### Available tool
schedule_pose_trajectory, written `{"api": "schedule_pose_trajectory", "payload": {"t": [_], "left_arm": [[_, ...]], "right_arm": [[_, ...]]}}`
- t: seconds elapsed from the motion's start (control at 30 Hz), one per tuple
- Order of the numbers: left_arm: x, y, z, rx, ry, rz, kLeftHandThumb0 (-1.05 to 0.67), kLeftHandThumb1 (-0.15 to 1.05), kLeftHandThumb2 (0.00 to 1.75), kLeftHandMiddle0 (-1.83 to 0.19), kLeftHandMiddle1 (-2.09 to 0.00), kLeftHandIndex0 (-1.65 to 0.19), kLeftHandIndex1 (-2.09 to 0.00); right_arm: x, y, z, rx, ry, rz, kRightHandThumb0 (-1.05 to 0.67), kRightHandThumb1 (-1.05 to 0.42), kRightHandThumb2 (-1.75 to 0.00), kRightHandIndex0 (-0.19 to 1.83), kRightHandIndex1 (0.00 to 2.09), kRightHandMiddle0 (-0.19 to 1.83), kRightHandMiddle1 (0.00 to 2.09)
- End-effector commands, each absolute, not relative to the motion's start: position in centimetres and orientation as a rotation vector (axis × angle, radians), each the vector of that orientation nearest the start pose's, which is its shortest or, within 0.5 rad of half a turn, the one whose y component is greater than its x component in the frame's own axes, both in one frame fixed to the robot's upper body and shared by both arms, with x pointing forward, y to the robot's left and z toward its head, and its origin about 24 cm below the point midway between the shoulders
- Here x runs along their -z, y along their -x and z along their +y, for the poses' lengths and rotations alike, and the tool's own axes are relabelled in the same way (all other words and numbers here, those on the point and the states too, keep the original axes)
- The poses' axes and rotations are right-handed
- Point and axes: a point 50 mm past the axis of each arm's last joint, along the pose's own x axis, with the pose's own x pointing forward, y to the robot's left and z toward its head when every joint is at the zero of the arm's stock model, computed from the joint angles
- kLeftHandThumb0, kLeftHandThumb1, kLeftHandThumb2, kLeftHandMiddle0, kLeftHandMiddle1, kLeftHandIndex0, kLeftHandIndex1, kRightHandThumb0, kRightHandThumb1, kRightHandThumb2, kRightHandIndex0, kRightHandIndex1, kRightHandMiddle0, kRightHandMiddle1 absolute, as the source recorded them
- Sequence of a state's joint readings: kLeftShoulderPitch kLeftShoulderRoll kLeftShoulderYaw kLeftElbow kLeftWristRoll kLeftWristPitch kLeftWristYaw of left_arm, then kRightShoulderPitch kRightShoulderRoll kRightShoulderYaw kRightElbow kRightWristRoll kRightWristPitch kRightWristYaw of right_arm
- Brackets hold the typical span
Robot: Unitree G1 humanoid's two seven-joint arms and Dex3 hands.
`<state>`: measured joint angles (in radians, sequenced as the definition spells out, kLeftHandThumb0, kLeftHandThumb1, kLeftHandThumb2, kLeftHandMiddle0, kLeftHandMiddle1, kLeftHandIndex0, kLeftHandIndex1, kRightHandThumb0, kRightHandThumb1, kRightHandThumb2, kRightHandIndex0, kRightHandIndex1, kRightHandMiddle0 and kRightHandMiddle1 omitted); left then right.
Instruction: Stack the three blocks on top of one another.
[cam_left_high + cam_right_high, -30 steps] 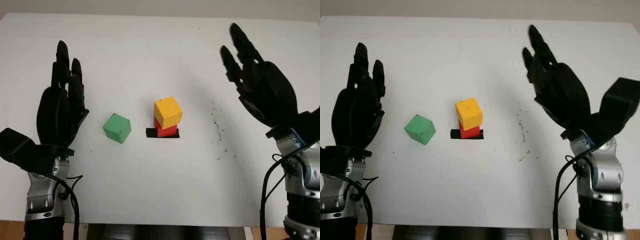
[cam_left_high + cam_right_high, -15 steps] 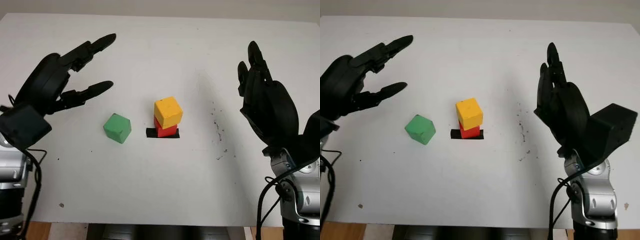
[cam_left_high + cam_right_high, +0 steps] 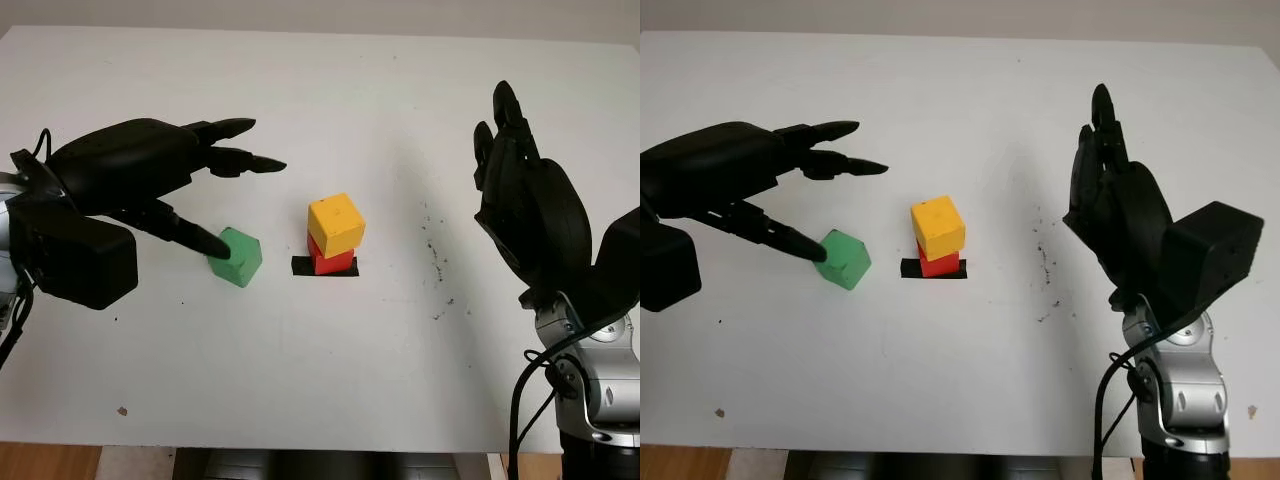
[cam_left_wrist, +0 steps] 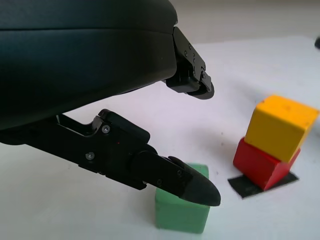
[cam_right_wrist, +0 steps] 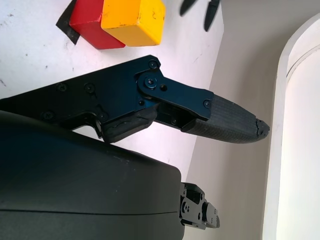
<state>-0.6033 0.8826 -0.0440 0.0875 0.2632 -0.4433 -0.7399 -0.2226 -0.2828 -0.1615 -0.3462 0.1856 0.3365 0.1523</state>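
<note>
My left hand (image 3: 190, 190) reaches in from the left of the frame toward the green block (image 3: 235, 256), which sits on the white tabletop (image 3: 330, 380) left of centre. The hand holds nothing. One finger's tip (image 3: 212, 245) shows at the block's left edge, but is still in the air, well above the block's height. The other two fingers (image 3: 245, 160) point out above and beyond the block, toward the upper middle of the frame, apart from it. In my left wrist view the lower finger (image 4: 192, 185) lies across the block's upper edge, with the other finger (image 4: 192, 82) well above it.

Two thirds of the stack is built: the yellow block (image 3: 336, 224) sits on the red block (image 3: 330, 260), turned a little relative to it, and the red one stands on a black tape mark (image 3: 324, 267) at the centre of the frame. The green block lies just beside that pair, to its left, apart from it.

So the step in hand, as I judge it, is the approach to grasp the last block. The next move calls for bringing the hand down, the upper fingers on its far side, closing against the lower finger, then lifting high enough to clear the yellow top and setting down squarely without nudging the twisted pair.

My right hand (image 3: 530, 210) is up at the right of the frame, open and idle, away from the blocks.
</note>
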Motion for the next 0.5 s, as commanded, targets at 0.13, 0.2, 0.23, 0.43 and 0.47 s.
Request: {"api": "schedule_pose_trajectory", "payload": {"t": [0.13, 0.2, 0.23, 0.43, 0.47], "left_arm": [[-24.3, -29.5, 21.2, 0.723, -1.529, -0.403, -0.81, 0.91, 0.06, 0.05, -0.04, -0.35, -0.05], [-24.2, -29.4, 21.1, 0.714, -1.573, -0.397, -0.81, 0.91, 0.06, 0.05, -0.05, -0.35, -0.05], [-24.1, -29.3, 21.0, 0.709, -1.598, -0.389, -0.81, 0.92, 0.06, 0.06, -0.04, -0.35, -0.05], [-23.2, -29.0, 20.5, 0.679, -1.647, -0.396, -0.83, 0.93, 0.06, 0.05, -0.06, -0.35, -0.05], [-22.9, -28.9, 20.4, 0.677, -1.653, -0.398, -0.83, 0.93, 0.06, 0.05, -0.05, -0.35, -0.05]], "right_arm": [[-16.4, -27.4, -19.6, -0.102, 0.116, -0.252, -0.8, -1.05, -0.81, -0.19, 0.0, -0.19, 0.0], [-16.4, -27.4, -19.6, -0.1, 0.115, -0.255, -0.8, -1.05, -0.8, -0.19, 0.0, -0.19, 0.0], [-16.4, -27.3, -19.6, -0.101, 0.114, -0.257, -0.8, -1.05, -0.8, -0.19, 0.0, -0.19, 0.0], [-16.4, -27.3, -19.8, -0.101, 0.114, -0.259, -0.79, -1.05, -0.8, -0.19, 0.0, -0.19, 0.0], [-16.4, -27.3, -19.8, -0.102, 0.115, -0.26, -0.79, -1.05, -0.8, -0.19, 0.0, -0.19, 0.0]]}}
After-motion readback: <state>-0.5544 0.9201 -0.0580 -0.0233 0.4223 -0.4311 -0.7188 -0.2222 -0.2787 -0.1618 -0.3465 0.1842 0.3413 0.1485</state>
